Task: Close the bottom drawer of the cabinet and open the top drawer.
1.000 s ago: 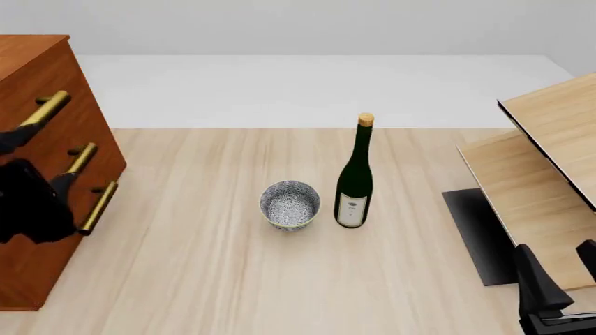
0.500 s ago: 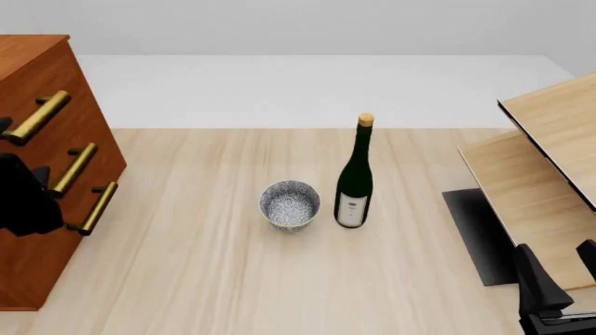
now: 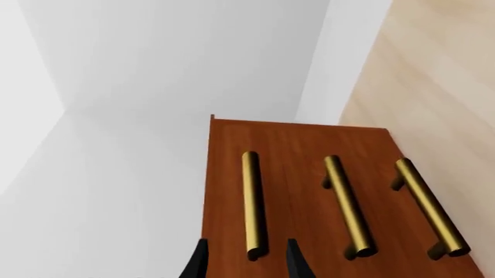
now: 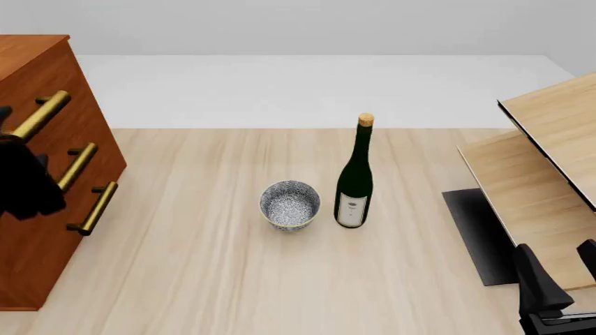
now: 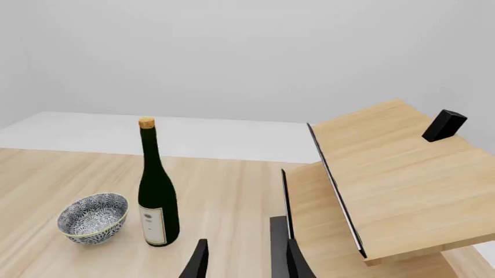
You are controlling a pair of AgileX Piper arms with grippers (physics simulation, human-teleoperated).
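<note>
Your left gripper [image 3: 246,263], jaws parted and empty, lines up on the top drawer [image 3: 251,191] handle. Advance, then clamp and pull.

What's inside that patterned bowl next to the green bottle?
Nothing shows inside the blue-and-white patterned ceramic bowl: its speckled inner wall and bottom look bare in the front view. The near inner wall is hidden by the rim.

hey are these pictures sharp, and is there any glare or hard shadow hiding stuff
Front view: sharp, even light, only faint shadows under the bowl and bottle; the left gripper is a featureless black shape. Left wrist view: crisp, soft sheen on the cabinet's handles. Right wrist view: clear, no glare.
</note>
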